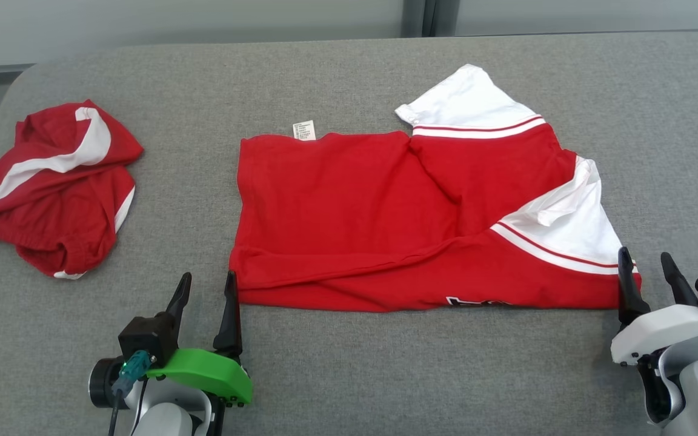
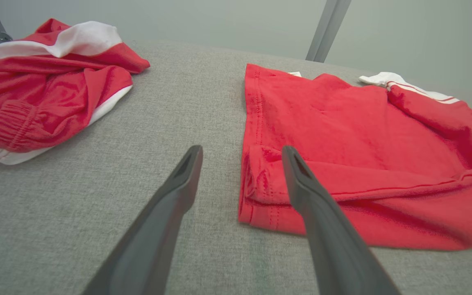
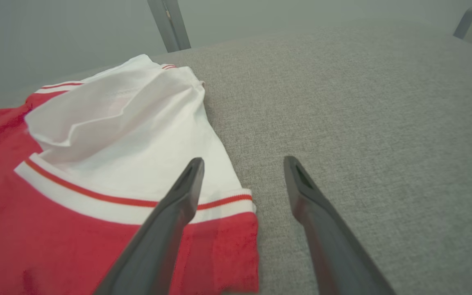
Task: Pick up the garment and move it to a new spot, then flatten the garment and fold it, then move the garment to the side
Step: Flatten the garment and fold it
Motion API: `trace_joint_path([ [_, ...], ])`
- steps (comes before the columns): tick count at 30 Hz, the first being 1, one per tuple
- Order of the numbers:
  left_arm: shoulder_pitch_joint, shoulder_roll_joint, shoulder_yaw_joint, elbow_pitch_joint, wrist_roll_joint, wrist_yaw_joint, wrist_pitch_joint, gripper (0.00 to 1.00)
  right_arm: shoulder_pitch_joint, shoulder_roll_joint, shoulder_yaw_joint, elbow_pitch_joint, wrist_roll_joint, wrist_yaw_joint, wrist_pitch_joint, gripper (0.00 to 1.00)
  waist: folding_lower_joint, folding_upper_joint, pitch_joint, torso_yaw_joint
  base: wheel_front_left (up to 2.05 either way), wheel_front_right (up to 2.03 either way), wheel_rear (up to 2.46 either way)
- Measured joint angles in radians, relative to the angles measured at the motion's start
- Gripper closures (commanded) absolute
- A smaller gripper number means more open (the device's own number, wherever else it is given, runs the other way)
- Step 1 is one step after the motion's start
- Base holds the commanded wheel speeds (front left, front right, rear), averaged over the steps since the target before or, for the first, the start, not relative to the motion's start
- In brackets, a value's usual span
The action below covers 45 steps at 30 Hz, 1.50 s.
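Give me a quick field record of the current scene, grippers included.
surface: gray fabric-covered table
garment: red and white shirt, near edge folded over, sleeves rumpled
other item: red and white shorts, crumpled, to the shirt's left
left gripper: open, at shirt's near left corner, holding nothing
right gripper: open, at shirt's near right corner, holding nothing

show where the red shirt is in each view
Head view: red shirt at centre of the grey table.
Left wrist view: red shirt across the right half.
Right wrist view: red shirt at lower left.
Shared landmark: the metal post behind the table.
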Motion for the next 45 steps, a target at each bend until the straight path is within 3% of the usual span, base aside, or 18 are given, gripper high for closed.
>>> trace_joint_path([
  [10,0.000,0.000,-0.007,0.008,0.002,-0.004,0.000,0.00,0.000,0.013,0.021,0.110,0.031,0.000,-0.002,0.00,0.0000,0.0000,0.006,0.044,0.00,0.00,0.00],
  [11,0.001,0.000,-0.007,0.009,0.002,-0.004,0.000,0.00,0.002,0.012,0.026,0.113,0.035,0.000,-0.002,0.11,0.0000,0.0000,0.004,0.045,0.00,0.00,0.00],
  [12,0.002,0.000,-0.007,0.011,0.000,-0.004,0.000,0.00,0.004,0.010,0.028,0.114,0.037,0.000,-0.002,0.49,0.0000,-0.0001,0.003,0.045,0.00,0.00,0.00],
  [13,0.003,0.000,-0.008,0.014,-0.004,-0.004,0.000,0.00,0.005,0.009,0.031,0.115,0.039,0.000,-0.002,0.71,0.0000,0.0000,0.001,0.044,0.00,0.00,0.00],
  [14,0.004,0.000,-0.012,0.020,-0.005,-0.007,0.000,0.00,0.005,0.008,0.033,0.116,0.039,0.000,-0.002,1.00,0.0000,0.0000,0.001,0.042,0.00,0.00,0.00],
  [24,-0.017,0.001,-0.066,0.131,-0.052,-0.035,0.000,0.00,0.005,-0.012,0.024,0.068,0.025,0.000,-0.001,1.00,0.0000,0.0000,0.018,0.019,0.00,0.00,0.00],
  [42,-0.114,0.000,-0.086,0.239,-0.074,-0.025,-0.001,0.00,-0.016,-0.014,0.066,0.029,0.032,0.000,0.000,1.00,0.0000,0.0000,0.056,-0.033,0.00,0.00,0.00],
  [43,-0.116,0.001,-0.087,0.244,-0.078,-0.025,-0.001,0.50,-0.016,-0.014,0.067,0.027,0.032,0.000,0.000,1.00,0.0000,0.0000,0.056,-0.035,0.00,0.00,0.00],
  [44,-0.121,0.001,-0.089,0.252,-0.085,-0.026,-0.002,0.70,-0.016,-0.013,0.069,0.027,0.032,0.000,0.000,1.00,0.0000,0.0000,0.056,-0.037,0.00,0.00,0.00],
  [45,-0.124,0.001,-0.091,0.254,-0.095,-0.034,-0.002,1.00,-0.017,-0.013,0.071,0.026,0.032,0.000,0.000,1.00,0.0000,0.0000,0.055,-0.039,0.00,0.00,0.00],
])
